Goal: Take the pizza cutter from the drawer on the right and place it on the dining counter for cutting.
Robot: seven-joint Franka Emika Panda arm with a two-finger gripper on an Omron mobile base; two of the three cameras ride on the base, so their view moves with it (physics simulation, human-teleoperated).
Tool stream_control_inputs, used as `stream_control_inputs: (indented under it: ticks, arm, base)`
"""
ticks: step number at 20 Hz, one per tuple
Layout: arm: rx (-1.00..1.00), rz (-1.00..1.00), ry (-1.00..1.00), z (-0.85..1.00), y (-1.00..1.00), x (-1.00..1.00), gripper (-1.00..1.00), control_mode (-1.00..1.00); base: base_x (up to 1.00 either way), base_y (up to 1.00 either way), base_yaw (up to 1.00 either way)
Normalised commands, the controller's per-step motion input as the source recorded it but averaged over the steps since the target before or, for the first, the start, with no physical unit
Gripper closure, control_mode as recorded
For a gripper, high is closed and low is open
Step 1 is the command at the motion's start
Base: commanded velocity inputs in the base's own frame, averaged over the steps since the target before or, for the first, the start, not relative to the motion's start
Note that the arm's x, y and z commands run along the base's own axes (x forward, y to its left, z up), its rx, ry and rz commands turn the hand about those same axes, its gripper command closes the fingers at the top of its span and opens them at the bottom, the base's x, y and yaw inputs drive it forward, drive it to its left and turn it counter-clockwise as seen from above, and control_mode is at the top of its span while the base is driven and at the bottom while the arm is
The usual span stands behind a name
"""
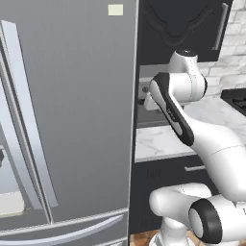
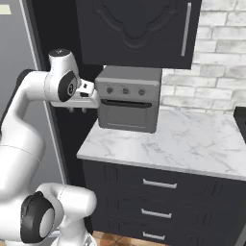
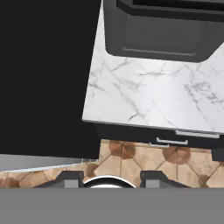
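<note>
arm: elbow bent high, wrist level, hand pointing down | tool [image 2: 77, 110]: beside the toaster oven [image 2: 129, 98], above the counter [image 2: 192, 139] edge, jaws partly apart, holding nothing | drawer [image 2: 161, 184]: top one below counter, closed | pizza cutter: cannot tell where

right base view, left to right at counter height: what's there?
Fridge side → end effector → toaster oven → marble worktop → brick wall → stove edge.
</note>
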Motion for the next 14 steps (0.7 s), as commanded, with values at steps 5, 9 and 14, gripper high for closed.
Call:
stream_control_inputs:
  ticks: [5,9,14]
  arm:
    - [0.00,0.00,0.00,0.00,0.00,0.00,-1.00,1.00]
    - [0.00,0.00,0.00,0.00,0.00,0.00,-1.00,1.00]
    - [0.00,0.00,0.00,0.00,0.00,0.00,-1.00,1.00]
  base:
    - [0.00,0.00,0.00]
    - [-0.34,0.00,0.00]
    - [-0.71,0.02,-0.14]
